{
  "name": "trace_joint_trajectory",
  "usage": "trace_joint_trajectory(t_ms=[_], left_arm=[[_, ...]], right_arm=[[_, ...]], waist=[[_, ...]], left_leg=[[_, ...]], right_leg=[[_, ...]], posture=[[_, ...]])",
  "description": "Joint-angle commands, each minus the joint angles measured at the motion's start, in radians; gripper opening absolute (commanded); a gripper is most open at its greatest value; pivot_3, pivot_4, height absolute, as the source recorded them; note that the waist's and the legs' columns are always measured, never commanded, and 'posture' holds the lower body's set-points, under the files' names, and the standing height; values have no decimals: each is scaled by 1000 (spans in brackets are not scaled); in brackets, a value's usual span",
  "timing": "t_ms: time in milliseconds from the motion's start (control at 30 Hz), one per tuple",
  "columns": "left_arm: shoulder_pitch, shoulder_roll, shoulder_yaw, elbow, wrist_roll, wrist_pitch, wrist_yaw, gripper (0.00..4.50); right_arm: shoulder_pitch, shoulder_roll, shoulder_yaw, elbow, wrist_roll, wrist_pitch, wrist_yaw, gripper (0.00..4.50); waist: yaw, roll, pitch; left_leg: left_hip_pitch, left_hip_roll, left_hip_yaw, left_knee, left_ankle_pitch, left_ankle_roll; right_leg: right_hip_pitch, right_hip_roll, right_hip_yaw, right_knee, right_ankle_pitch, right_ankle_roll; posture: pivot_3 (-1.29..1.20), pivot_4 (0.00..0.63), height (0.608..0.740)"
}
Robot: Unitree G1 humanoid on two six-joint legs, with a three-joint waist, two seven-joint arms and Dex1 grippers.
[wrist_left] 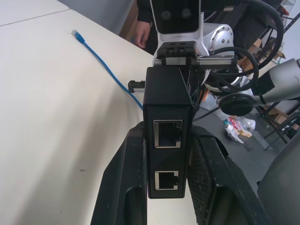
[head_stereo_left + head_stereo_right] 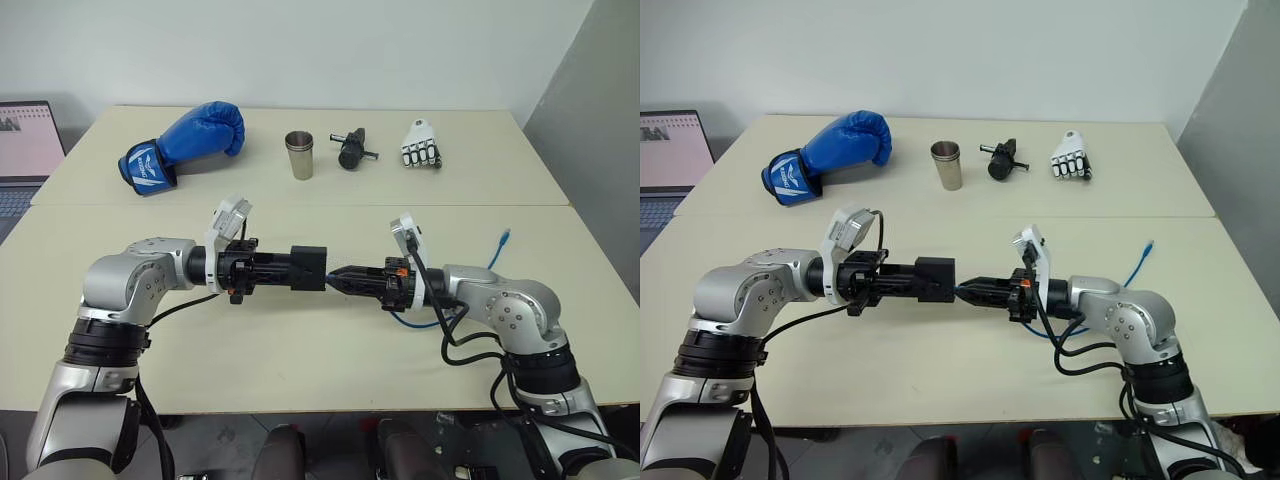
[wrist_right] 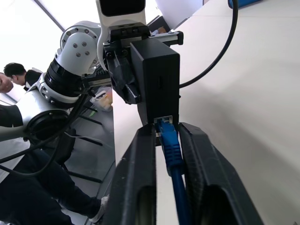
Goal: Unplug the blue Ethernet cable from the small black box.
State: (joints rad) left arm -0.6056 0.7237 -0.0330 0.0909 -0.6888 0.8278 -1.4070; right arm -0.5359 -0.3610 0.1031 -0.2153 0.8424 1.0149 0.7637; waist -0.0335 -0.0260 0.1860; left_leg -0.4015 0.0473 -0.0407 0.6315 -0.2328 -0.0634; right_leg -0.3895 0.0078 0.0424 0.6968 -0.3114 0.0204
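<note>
right wrist view puts it plainly for me: the blue ethernet cable (image 3: 169,145) has its plug seated in a port on the near face of the small black box (image 3: 157,79), and my right gripper (image 3: 166,140) has its two fingers pinched in on the plug just short of that face. the cord runs back between the fingers toward the wrist, so its long axis lies along the gripper's own line.

in the left eye view the box (image 2: 308,267) is held off the table (image 2: 300,360) between the two arms, clamped in my left gripper (image 2: 300,268), which comes in from the left and points right, about level. the right gripper (image 2: 340,279) meets it from the opposite side, pointing left, also near level. the rest of the cable loops under the right forearm and its free end (image 2: 505,236) lies on the table to the right.

so the plug comes out straight away from the box, along the right arm's own axis. i think the latch tab is under one finger, but i can't see it well enough to be sure.
</note>
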Motion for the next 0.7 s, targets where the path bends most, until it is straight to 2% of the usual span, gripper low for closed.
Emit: trace_joint_trajectory(t_ms=[33,433,700], left_arm=[[-16,-6,30,-4,-17,0,9,781],[-12,9,32,-3,-9,1,-6,781],[3,58,60,29,24,-41,-9,781]], right_arm=[[3,-14,23,-38,-6,-12,29,62],[6,-33,23,-38,-4,-10,40,62],[36,-134,-10,-17,-19,-24,79,62]], waist=[[0,0,0],[-1,0,0],[0,0,0]], left_leg=[[0,0,0,0,0,0],[0,0,0,0,0,0],[0,0,0,0,0,0]], right_leg=[[0,0,0,0,0,0],[0,0,0,0,0,0],[0,0,0,0,0,0]], posture=[[0,150,740],[0,150,740],[0,150,740]])
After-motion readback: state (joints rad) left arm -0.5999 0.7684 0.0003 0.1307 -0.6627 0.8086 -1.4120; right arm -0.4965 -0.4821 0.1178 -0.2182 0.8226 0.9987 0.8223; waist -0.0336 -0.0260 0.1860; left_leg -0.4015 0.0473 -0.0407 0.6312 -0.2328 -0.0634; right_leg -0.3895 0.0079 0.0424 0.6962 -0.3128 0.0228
